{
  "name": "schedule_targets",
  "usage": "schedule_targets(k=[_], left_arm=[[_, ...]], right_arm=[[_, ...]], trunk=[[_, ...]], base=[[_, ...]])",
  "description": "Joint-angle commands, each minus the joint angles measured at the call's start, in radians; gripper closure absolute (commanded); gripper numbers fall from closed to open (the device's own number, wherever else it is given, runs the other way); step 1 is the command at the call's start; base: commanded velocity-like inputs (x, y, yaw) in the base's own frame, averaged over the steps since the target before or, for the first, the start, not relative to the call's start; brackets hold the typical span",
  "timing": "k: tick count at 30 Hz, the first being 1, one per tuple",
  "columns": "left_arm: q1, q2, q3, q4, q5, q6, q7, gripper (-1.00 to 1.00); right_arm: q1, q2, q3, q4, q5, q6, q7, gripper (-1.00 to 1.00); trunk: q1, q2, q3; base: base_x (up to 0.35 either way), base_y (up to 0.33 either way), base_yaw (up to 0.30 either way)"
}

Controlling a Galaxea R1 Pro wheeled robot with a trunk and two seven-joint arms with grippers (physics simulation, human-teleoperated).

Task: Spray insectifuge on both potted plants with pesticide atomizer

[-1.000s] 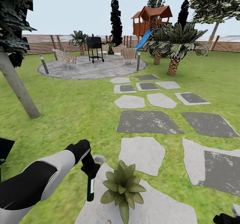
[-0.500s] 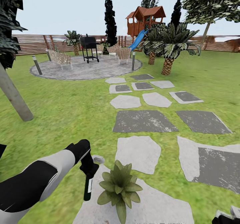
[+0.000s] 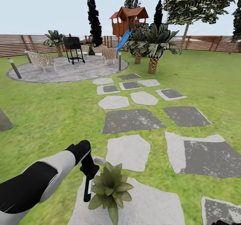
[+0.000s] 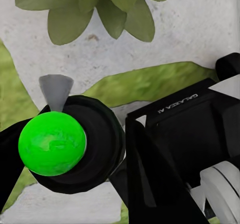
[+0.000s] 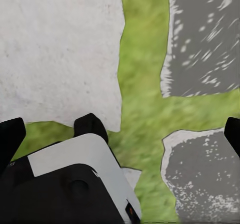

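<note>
Pesticide atomizer (image 3: 88,189) hanging bottle-down in the left gripper (image 3: 89,171), just beside a potted plant (image 3: 108,189) on a pale stepping stone (image 3: 150,205).

Left jaws are clamping the sprayer's neck, its nozzle (image 4: 55,92) pointing toward the leaves (image 4: 95,9); spraying this plant looks to be the step in hand. Next, the nozzle needs sweeping across the whole rosette. The right gripper (image 5: 120,129) is open.
</note>
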Motion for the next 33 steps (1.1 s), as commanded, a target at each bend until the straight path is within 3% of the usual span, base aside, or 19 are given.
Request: schedule_targets(k=[1,22,27,33], left_arm=[[-0.001,0.000,-0.001,0.001,-0.012,0.002,-0.010,1.00],[0.001,0.000,-0.004,0.004,-0.015,0.004,-0.012,1.00],[0.044,0.000,-0.004,0.001,-0.014,0.003,-0.012,1.00],[0.058,0.001,-0.005,0.002,-0.014,0.002,-0.010,1.00]], right_arm=[[-0.001,0.000,-0.001,0.004,0.010,0.003,0.010,-1.00],[-0.001,0.000,-0.001,0.008,0.009,0.003,0.011,-1.00],[-0.001,0.000,-0.001,0.008,0.009,0.003,0.012,-1.00],[-0.001,0.000,0.001,0.010,0.008,0.003,0.012,-1.00]], trunk=[[0.000,0.000,-0.001],[0.000,0.000,-0.010],[0.000,0.000,-0.011],[0.000,0.000,-0.017]], base=[[0.000,0.000,-0.108],[0.035,0.000,-0.007],[0.001,0.000,0.000],[0.000,0.000,0.000]])
